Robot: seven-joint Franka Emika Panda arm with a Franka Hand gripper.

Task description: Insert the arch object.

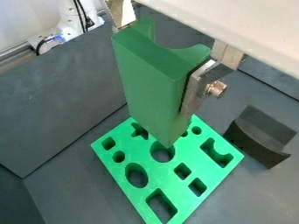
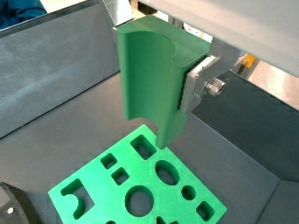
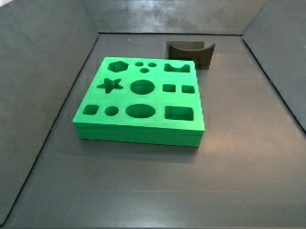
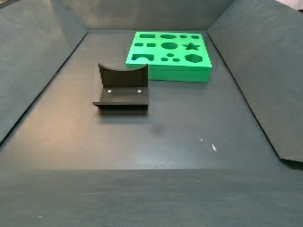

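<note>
While the dark holder (image 4: pixel 122 87) sits empty on the dark tabletop (image 4: pixel 166 168), the pincer has the arch object. In a side view the holder is left of the middle of the picture, with its curved notch facing up. The green board (image 4: pixel 173 50) with the shaped holes lies near it, at the upper middle of that picture, and the two do not touch.

The pincer (image 1: pixel 160 144) hangs above the board in both wrist views. It is not in either side view. It is closed on a tall green column. It holds the arch object.

This looks like a later step: taking the piece to the board. Next, I think the pincer must bring the arch object over its matching hole in the board, come down and put it in.
</note>
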